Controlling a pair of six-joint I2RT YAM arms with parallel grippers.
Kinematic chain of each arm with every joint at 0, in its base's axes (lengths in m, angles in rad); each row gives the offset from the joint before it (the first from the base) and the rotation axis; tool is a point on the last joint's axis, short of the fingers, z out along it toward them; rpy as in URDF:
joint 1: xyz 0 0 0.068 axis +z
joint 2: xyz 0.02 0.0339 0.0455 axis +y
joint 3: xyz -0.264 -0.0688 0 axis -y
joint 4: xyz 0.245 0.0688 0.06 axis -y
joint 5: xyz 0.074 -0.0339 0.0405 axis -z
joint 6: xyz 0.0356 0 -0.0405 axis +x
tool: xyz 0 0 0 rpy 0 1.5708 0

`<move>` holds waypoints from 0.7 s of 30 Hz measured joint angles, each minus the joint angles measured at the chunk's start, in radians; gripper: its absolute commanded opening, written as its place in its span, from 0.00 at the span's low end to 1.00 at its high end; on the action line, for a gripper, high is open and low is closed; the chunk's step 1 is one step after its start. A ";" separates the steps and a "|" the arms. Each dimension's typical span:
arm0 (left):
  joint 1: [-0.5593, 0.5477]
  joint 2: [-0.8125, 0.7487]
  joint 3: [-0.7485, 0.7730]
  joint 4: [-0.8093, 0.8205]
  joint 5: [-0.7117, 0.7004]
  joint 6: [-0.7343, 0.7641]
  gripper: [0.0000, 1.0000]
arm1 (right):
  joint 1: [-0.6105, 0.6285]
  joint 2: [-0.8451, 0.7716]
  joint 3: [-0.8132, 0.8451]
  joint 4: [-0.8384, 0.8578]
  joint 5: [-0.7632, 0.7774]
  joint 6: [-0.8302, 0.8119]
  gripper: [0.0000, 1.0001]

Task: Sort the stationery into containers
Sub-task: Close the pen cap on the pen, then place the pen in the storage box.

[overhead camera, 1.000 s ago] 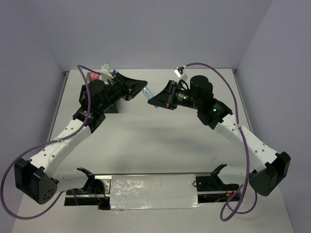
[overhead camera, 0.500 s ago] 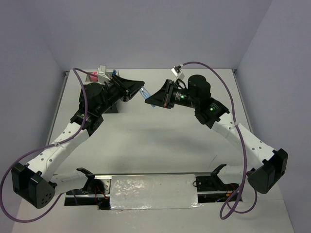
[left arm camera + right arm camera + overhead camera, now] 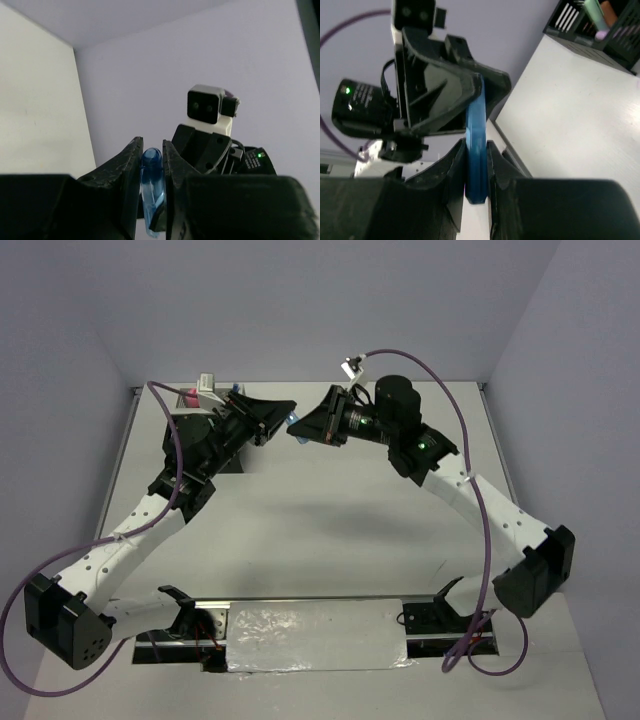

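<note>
The blue marker (image 3: pixel 475 117) hangs above the worktop (image 3: pixel 330 530) at upper centre of the top view, with the left pincer (image 3: pixel 151 146) clamped on its translucent tip and the right pincer (image 3: pixel 476 146) clamped on its barrel. It is likely light, rigid and slick, so grip the barrel mid-length, not the tip.

a translucent blue marker (image 3: pixel 475 150) hangs clear of the white surface (image 3: pixel 570 125), well apart from the black boxy desk organizer (image 3: pixel 580 42); a mint green marker (image 3: pixel 594 12) stands inside that organizer.

The blue marker (image 3: pixel 151 192) has a glossy, translucent plastic cap. The fingers (image 3: pixel 122 175) look like matt black plastic. The desk (image 3: pixel 570 115) is smooth, matt white. The organizer (image 3: pixel 575 40), upper right, is matt black.
</note>
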 measured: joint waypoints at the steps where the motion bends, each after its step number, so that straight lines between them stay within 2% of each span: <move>1: -0.013 -0.002 -0.006 0.016 -0.027 0.003 0.00 | 0.000 0.039 0.044 -0.007 -0.008 -0.004 0.00; 9: -0.056 -0.131 -0.167 0.152 -0.325 0.001 0.00 | 0.010 0.269 0.371 -0.216 -0.177 -0.051 0.00; 13: -0.063 -0.163 -0.177 0.121 -0.365 0.029 0.00 | 0.014 0.296 0.390 -0.217 -0.226 -0.051 0.00; 15: -0.063 -0.161 -0.144 0.076 -0.364 0.055 0.00 | 0.012 0.296 0.385 -0.200 -0.233 -0.050 0.12; 17: -0.047 -0.163 -0.110 0.029 -0.340 0.087 0.00 | 0.010 0.288 0.361 -0.148 -0.250 -0.049 0.37; 18: -0.031 -0.164 -0.094 0.004 -0.306 0.109 0.00 | 0.010 0.283 0.344 -0.114 -0.249 -0.050 0.56; 20: 0.007 -0.170 -0.071 -0.055 -0.206 0.159 0.00 | 0.006 0.274 0.293 -0.037 -0.229 -0.060 0.73; 21: 0.032 -0.174 -0.061 -0.092 -0.157 0.184 0.00 | -0.001 0.267 0.261 -0.007 -0.209 -0.053 0.75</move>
